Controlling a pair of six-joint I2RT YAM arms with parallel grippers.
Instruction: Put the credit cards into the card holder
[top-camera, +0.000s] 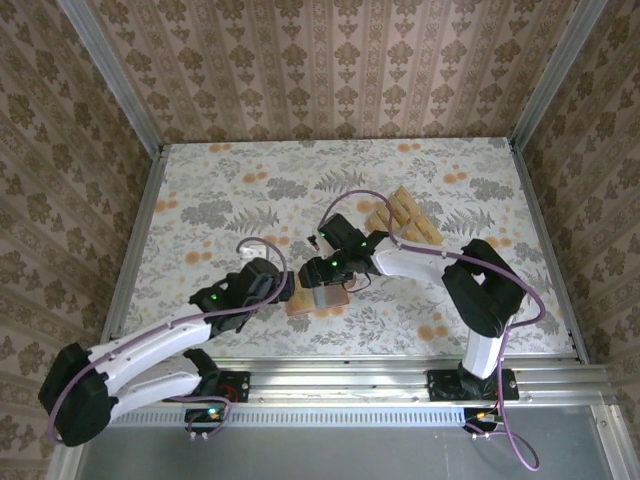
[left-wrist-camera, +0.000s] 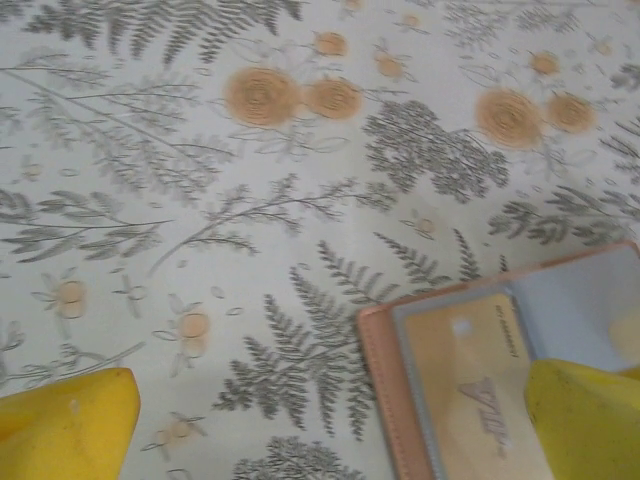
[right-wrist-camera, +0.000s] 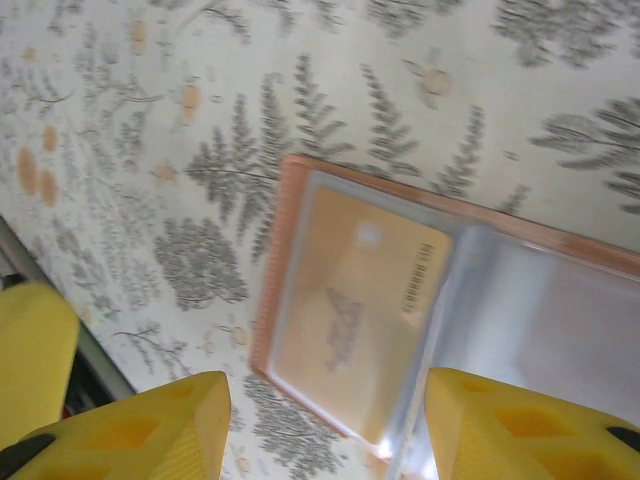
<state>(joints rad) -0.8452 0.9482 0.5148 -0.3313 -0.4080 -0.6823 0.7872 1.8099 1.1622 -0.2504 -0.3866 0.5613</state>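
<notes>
One credit card sits under the clear pocket of the card holder. The holder lies open and flat on the table, near the front edge and approx. between both grippers in the top view. Its reddish-brown rim frames a greyish inside. The card is tan w/ a dark logo, and the text is too blurred for me to read. Other credit cards lie fanned in a row further back and to the right, well apart from the holder.

My left gripper is low over the table w/ its yellow fingers spread wide and nothing between them. One finger overlaps the holder's inside, but I cannot tell if it touches. My right gripper hangs over the holder, reaching in from the right. Its fingers are apart and pinch nothing, and the table pattern and the holder show in the gap.
</notes>
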